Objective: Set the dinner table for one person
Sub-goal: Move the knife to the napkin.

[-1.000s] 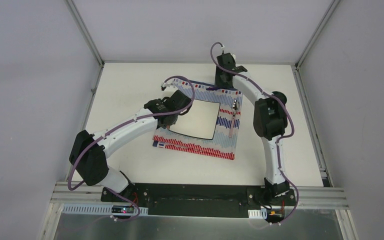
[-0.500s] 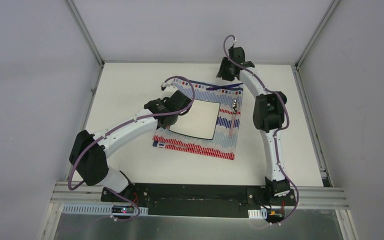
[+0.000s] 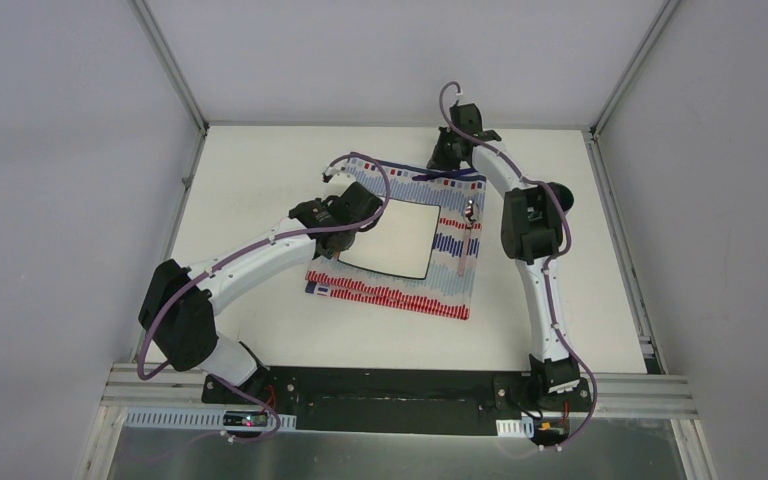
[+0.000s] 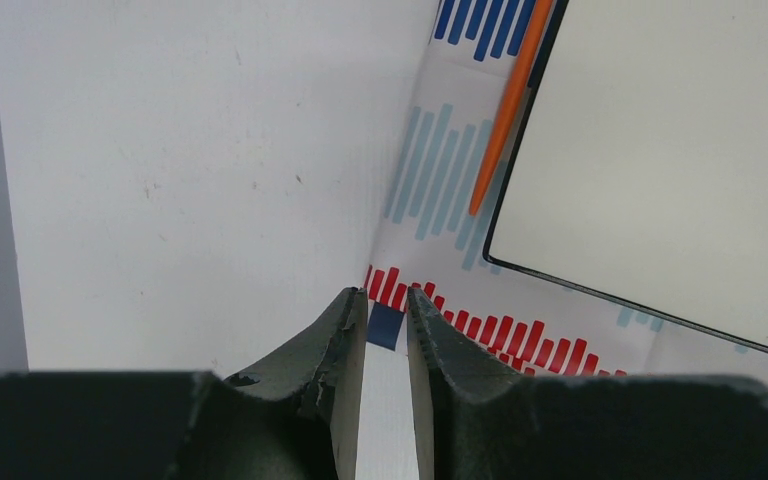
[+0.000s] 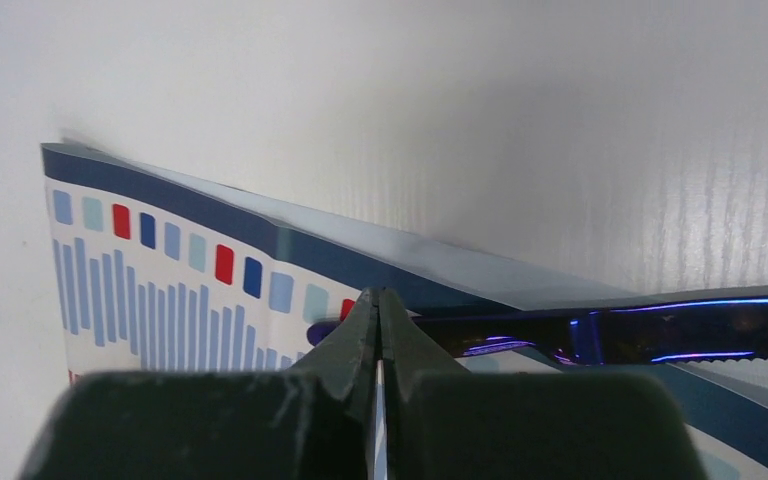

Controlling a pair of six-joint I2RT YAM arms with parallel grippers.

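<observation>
The white surface (image 3: pixel 260 190) fills the middle of the overhead view, with grey rails (image 3: pixel 188 180) along its edges. Near its centre lies a striped red, blue and white cloth (image 3: pixel 400 292), turned a little off square. A white square plate (image 3: pixel 395 240) with a dark rim sits on the cloth, toward the cloth's 9 o'clock half. At 3 o'clock of the plate, apart from it and also on the cloth, lies a spoon (image 3: pixel 465 240), its bowl toward 12 o'clock and its handle toward 6 o'clock. A thin orange stick (image 4: pixel 505 115) lies on the cloth along the plate's 9 o'clock edge, either just beside the rim or touching it; I cannot tell which

The right hand (image 5: pixel 378 298) is at the cloth's 12 o'clock edge, clenched, its fingertips closed at the handle of a dark glossy knife there. That edge stands up off the surface with a shadow under it. In the wrist view the knife runs off at 3 o'clock of the fingertips

The left hand (image 4: pixel 388 305) is over the cloth's 7 o'clock corner, near the plate's 7 o'clock corner. It is closed and empty: only a slight gap shows between its fingertips, and the cloth's blue corner mark shows through the gap
</observation>
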